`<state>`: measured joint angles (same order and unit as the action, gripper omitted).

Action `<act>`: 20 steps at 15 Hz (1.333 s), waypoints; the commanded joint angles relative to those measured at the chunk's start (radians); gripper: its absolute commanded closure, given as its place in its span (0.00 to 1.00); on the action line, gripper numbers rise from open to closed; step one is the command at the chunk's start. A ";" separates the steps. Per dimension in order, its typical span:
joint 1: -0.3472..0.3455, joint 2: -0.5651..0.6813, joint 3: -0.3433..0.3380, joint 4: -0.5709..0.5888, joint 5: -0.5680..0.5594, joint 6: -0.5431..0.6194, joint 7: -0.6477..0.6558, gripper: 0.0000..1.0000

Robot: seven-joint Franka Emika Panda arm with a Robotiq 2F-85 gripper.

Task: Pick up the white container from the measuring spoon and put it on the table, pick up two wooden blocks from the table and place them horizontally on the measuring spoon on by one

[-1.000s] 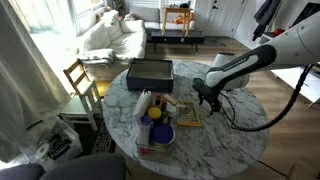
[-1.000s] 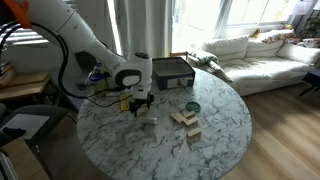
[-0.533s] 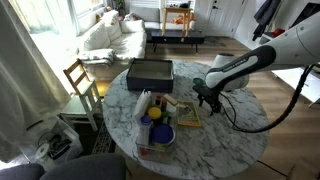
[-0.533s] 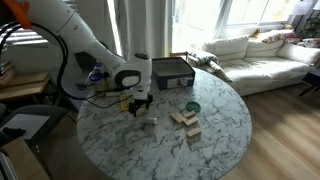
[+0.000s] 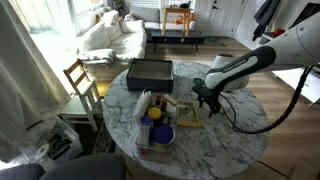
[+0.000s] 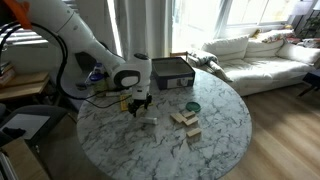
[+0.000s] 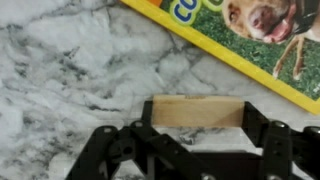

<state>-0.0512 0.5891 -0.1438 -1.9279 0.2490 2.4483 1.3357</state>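
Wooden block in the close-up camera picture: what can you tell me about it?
The wooden block is a small, pale tan bar with faint grain, unpainted. It lies flat on the grey-veined marble table, near the edge of a yellow picture book but apart from it. Black jaws stand at its two short ends; whether they squeeze it is unclear.
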 commanded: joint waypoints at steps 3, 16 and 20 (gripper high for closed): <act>0.030 -0.116 -0.005 -0.054 -0.019 -0.007 -0.004 0.41; 0.143 -0.334 0.132 0.088 -0.081 -0.389 0.003 0.41; 0.173 -0.280 0.143 0.166 -0.147 -0.440 0.048 0.41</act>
<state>0.1061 0.2546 -0.0045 -1.8298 0.1575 2.0462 1.3428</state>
